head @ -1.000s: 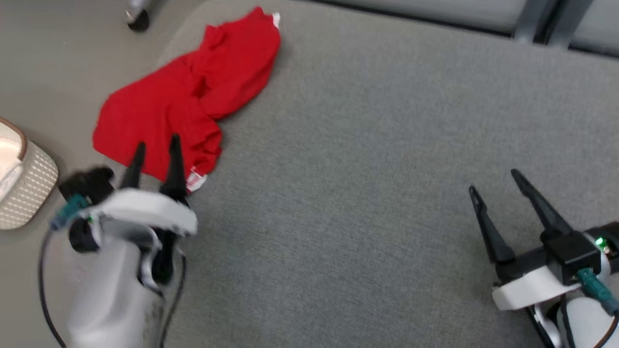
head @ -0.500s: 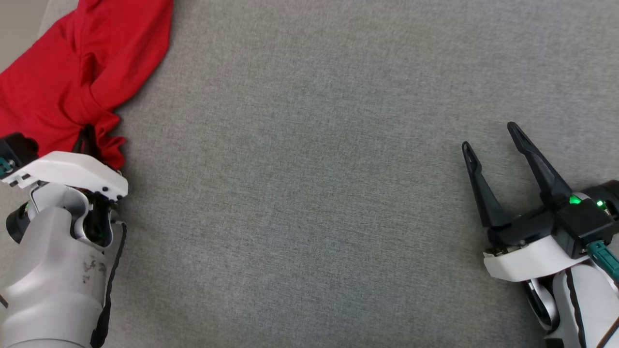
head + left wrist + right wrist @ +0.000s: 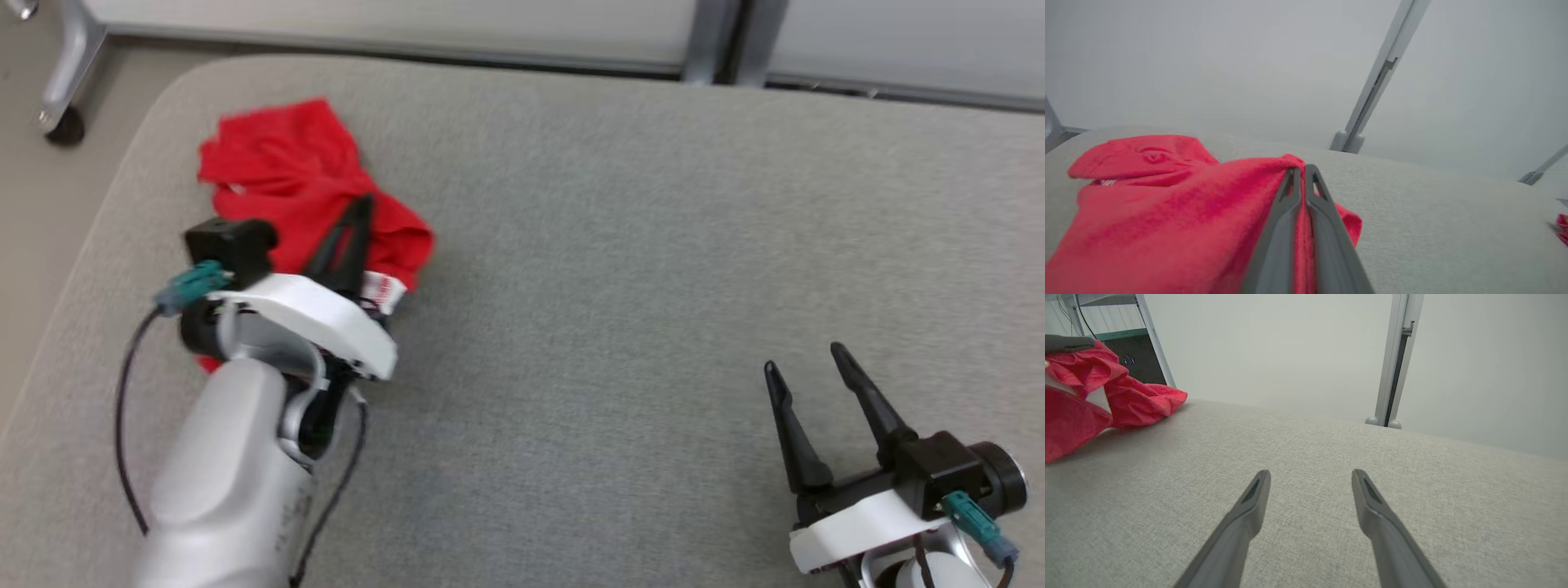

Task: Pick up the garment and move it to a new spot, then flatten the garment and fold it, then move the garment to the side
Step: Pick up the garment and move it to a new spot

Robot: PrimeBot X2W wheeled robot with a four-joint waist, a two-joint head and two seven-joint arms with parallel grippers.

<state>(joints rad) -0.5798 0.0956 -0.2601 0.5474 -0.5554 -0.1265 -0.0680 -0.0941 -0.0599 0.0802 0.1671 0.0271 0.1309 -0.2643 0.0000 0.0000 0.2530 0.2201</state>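
The red garment (image 3: 286,175) lies bunched near the far left corner of the grey padded table (image 3: 620,245). My left gripper (image 3: 360,206) is shut on a fold of it, lifting that fold off the surface. In the left wrist view the two fingers (image 3: 1286,212) press together with red cloth (image 3: 1167,204) pinched between them up to the tips. A white label (image 3: 382,291) hangs at the garment's near edge. My right gripper (image 3: 804,363) stands open low at the right, over bare table, with nothing between its fingers (image 3: 1372,506). The garment (image 3: 1106,396) shows at the left of the right wrist view.
A pale wall panel with a grey upright post (image 3: 706,41) runs behind the table's far edge. A metal leg with a black caster (image 3: 64,126) stands on the floor beyond the table's left corner. Bare grey surface spreads between the two grippers.
My left gripper has gone from open over the garment to shut on it and has raised a fold. The head camera has shifted a lot. The right gripper stays open.
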